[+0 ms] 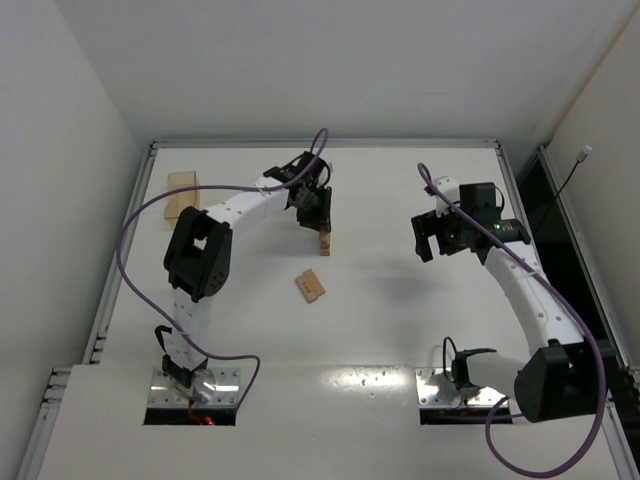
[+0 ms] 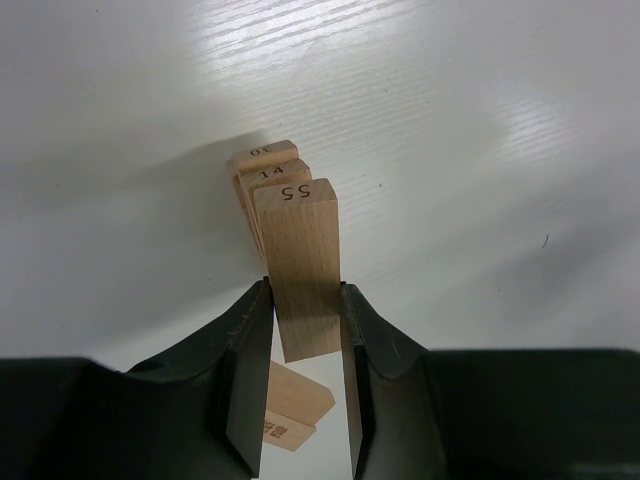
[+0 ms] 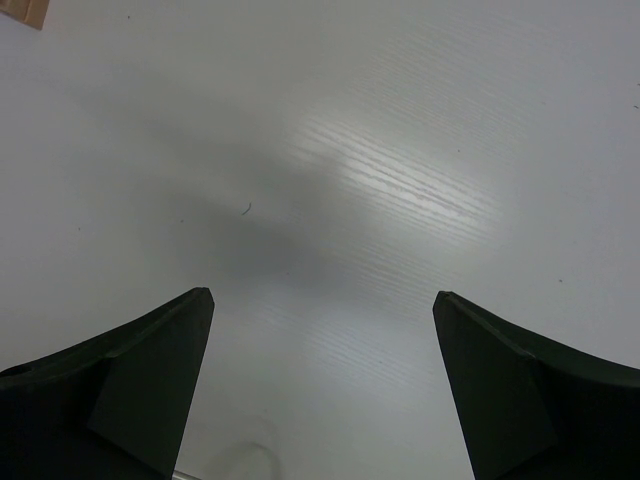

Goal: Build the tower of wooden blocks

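Placing step: left gripper (image 2: 305,300) clamped on block 55 (image 2: 298,250), right at the tower (image 2: 262,165).
Tower's blocks 14 and 10 sit just past the fingertips, touching the held one; fully seated or not, cannot tell. Loose block (image 1: 310,286) near, behind the jaws. Right gripper (image 3: 320,295) spread wide over the table (image 3: 400,150), holding nothing, well off to the side. Next, probably: square up 55, open slowly, back straight out without nudging the stack.

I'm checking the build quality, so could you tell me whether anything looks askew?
Yes: the wood block tower is uneven. Block 10, block 14 and block 55, the last in the left gripper, fan out, all facing one way, not crosswise.
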